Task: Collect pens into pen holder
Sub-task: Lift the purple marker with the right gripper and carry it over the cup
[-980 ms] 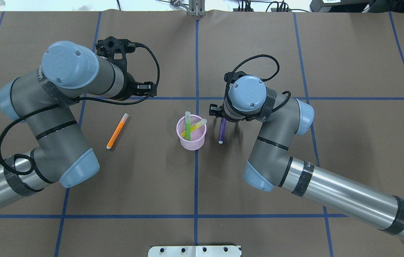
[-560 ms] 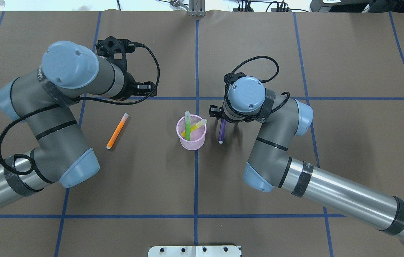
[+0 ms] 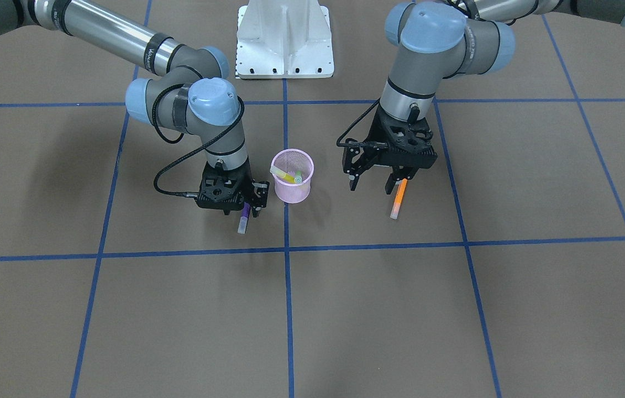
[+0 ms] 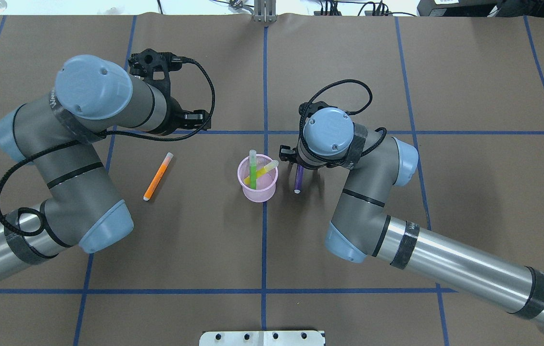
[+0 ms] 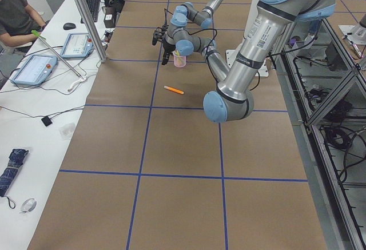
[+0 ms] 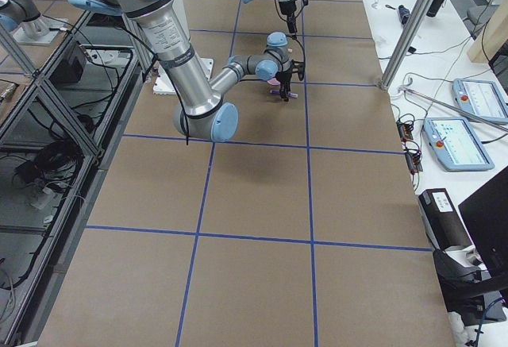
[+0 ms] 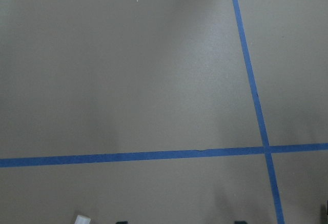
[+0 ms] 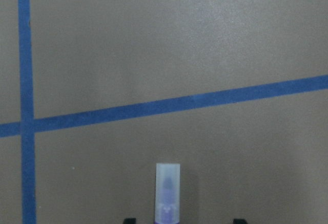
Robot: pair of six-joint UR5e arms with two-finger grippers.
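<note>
The pink mesh pen holder (image 4: 258,185) stands at the table's middle (image 3: 292,188) and holds the green pen (image 4: 253,168) and the yellow pen (image 4: 266,169). The purple pen (image 4: 298,179) lies just right of it. My right gripper (image 3: 247,210) is low over this pen and open. In the right wrist view the pen's cap (image 8: 168,188) lies between the spread fingertips, untouched. The orange pen (image 4: 158,176) lies on the table to the holder's left. My left gripper (image 3: 370,183) hangs open and empty above the table, beside the orange pen (image 3: 398,198).
Blue tape lines (image 4: 264,240) divide the brown table cover. The robot's white base plate (image 3: 284,38) sits at the near edge. A side table with tablets (image 5: 34,67) and an operator runs along the far side.
My right wrist has shifted slightly toward the pen holder and lower over the purple pen. The pens, the holder and the left arm have not moved.
</note>
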